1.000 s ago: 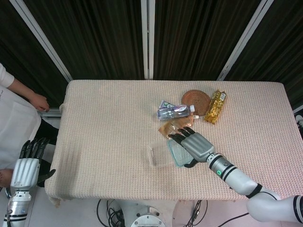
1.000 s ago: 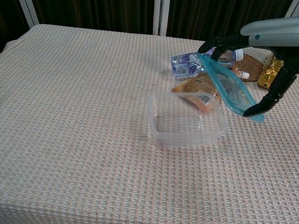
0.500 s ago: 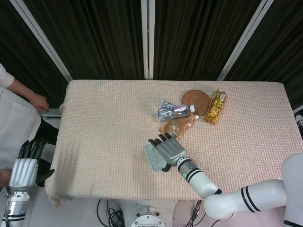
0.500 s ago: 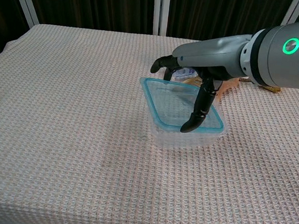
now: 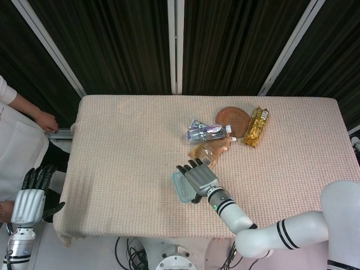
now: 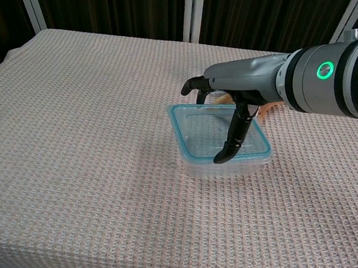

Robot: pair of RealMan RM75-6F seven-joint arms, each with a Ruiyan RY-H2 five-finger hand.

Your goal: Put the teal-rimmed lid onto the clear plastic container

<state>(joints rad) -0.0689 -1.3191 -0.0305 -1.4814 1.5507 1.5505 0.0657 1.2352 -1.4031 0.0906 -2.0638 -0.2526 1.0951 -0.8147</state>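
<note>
The teal-rimmed lid (image 6: 201, 131) lies flat on top of the clear plastic container (image 6: 226, 171), near the middle of the table. My right hand (image 6: 240, 89) reaches over it from the right: the fingers curl at the lid's far rim and the thumb points down onto the lid close to its near rim, so the hand still holds it. In the head view the right hand (image 5: 198, 179) covers only the right part of the lid (image 5: 180, 187). My left hand (image 5: 31, 198) hangs off the table's left front corner with fingers spread and nothing in it.
Behind the container lie a brown pouch (image 5: 209, 150), a small water bottle (image 5: 207, 132), a round woven coaster (image 5: 233, 121) and a gold snack packet (image 5: 256, 126). A person in white (image 5: 19, 121) stands at the table's left edge.
The right hand carried the lid leftwards from beside the container, tilted, and lowered it flat onto the container. The left hand has stayed still.
</note>
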